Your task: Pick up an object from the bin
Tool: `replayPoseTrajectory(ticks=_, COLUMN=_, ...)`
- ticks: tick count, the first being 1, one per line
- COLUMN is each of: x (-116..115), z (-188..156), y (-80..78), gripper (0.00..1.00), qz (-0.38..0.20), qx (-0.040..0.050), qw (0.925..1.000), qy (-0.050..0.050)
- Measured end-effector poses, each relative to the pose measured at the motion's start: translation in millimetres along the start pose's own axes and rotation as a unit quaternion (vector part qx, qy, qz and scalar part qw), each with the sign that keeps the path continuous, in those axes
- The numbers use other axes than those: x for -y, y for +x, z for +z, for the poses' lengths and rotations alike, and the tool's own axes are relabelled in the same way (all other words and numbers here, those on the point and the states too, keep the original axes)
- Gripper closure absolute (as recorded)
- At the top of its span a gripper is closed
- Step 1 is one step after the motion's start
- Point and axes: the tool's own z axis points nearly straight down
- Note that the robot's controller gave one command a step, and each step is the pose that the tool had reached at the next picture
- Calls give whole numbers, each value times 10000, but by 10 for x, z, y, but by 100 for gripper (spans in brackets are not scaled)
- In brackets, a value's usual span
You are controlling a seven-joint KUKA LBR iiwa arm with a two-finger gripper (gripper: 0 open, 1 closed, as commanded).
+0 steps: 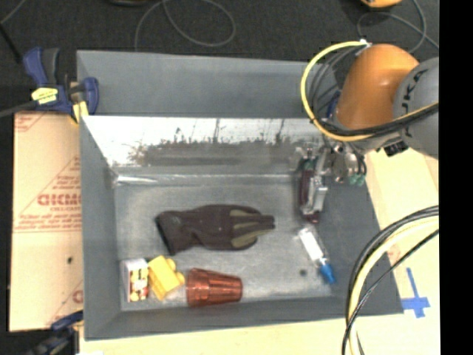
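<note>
**Gripper low by the bin's right wall**

My gripper [313,192] hangs pointing down near the right wall of the grey metal bin [222,176], the arm reaching in from the right. I cannot tell whether it is open or closed. Nearest lies 1 white plastic pen with a blue cap [315,255], flat and clear of the rest, so probably my easiest pick. Further left sprawls a limp dark brown glove [214,226]. Beyond it, a copper-red ribbed cup [213,287] lies on its side just beside a yellow block [164,276].
</note>
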Motion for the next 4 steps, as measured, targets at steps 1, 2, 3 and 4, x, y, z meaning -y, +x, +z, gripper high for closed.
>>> replayPoseTrajectory(ticks=1, x=-3, z=-53, y=-17, gripper=0, qz=-9, qx=39, qw=10000, qy=6)
replayPoseTrajectory(ticks=2, x=-135, z=110, y=164, gripper=0, qz=577, qx=84, qw=9983, qy=9)
replayPoseTrajectory(ticks=3, x=-335, z=422, y=297, gripper=0, qz=1543, qx=27, qw=9880, qy=-13)
replayPoseTrajectory(ticks=4, x=-482, z=508, y=123, gripper=0, qz=756, qx=74, qw=9971, qy=15)
